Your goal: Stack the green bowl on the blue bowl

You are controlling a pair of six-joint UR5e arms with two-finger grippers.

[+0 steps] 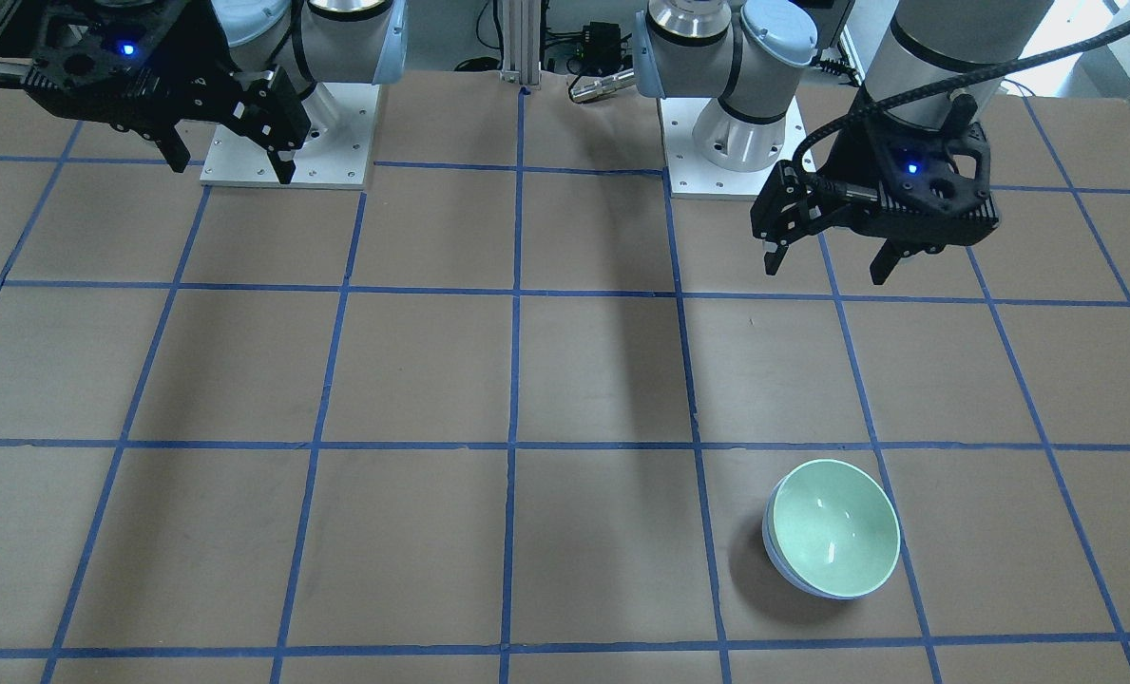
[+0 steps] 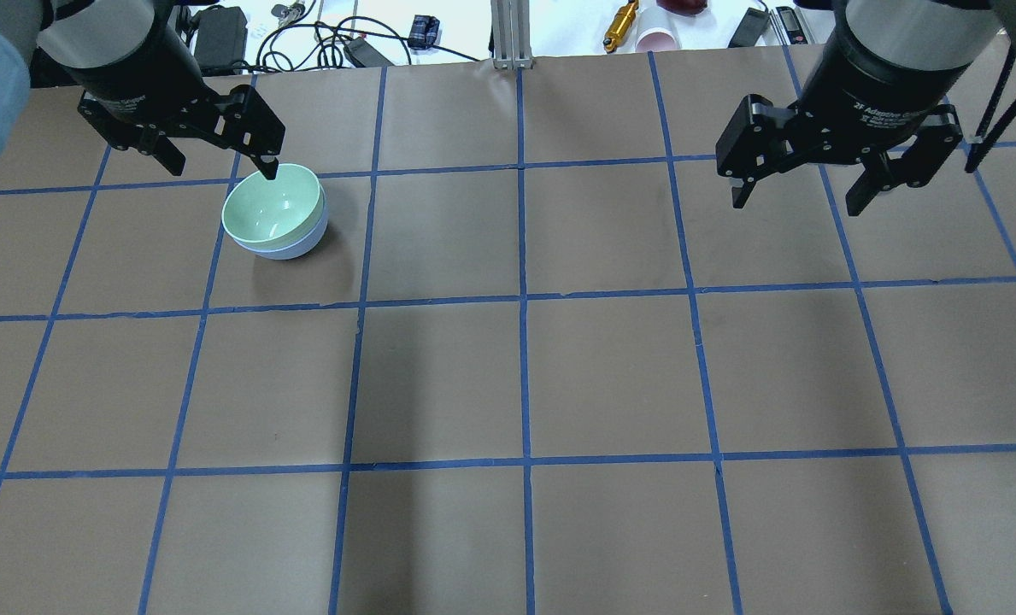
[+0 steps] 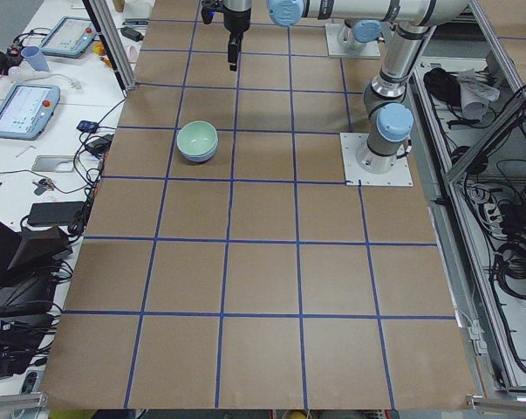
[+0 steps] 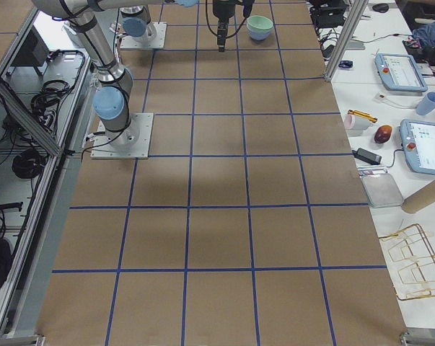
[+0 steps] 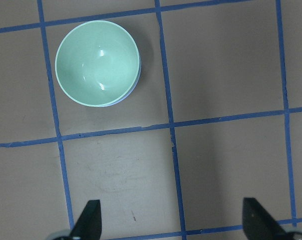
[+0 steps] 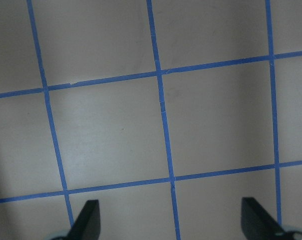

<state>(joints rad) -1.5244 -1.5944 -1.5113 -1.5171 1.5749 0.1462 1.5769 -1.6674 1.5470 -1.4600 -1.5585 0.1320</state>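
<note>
- Front-facing view: the green bowl (image 1: 835, 527) sits nested in the blue bowl (image 1: 771, 559), of which only a thin edge shows. The left gripper (image 1: 826, 271) hangs well apart from them, jaws spread, empty.
- Overhead view: the right gripper (image 2: 795, 205) is also spread and empty, far across the table (image 2: 525, 376). One left finger seems to overlap the bowl rim here; the front view shows it is apart.
- Left wrist view: the bowls sit almost concentric.
- Judgement: the stack appears complete and nothing is left to move.
</note>
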